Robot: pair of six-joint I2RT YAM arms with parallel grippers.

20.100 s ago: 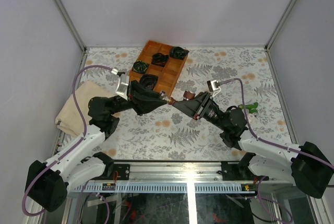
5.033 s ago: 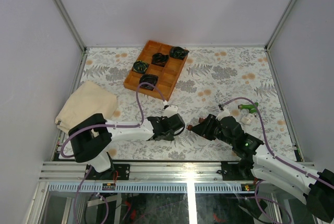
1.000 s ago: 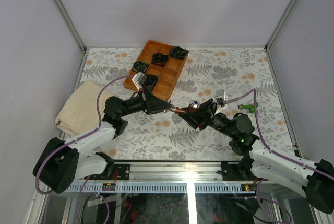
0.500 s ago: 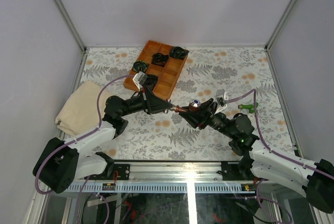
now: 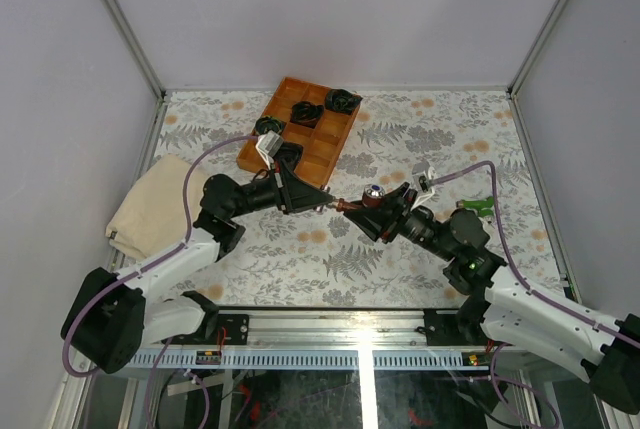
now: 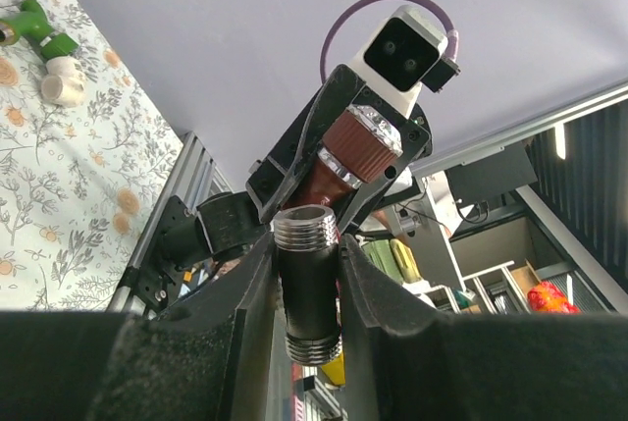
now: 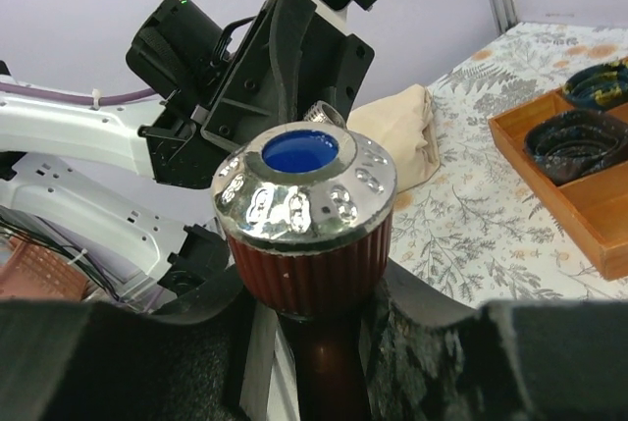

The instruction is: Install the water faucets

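Over the floral cloth [image 5: 400, 139], our left claw [image 5: 318, 199] pinches a black pipe [image 6: 306, 289] with silver threads. Our right claw [image 5: 356, 213] grips the red-brown faucet [image 7: 304, 244], cut off below its dimpled chrome cap. The green faucet [image 6: 29, 24] lies on the cloth.

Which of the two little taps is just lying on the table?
The bright green tap, lying beside a small white piece on the right. The red-brown tap is up in the air, clamped in the right gripper.
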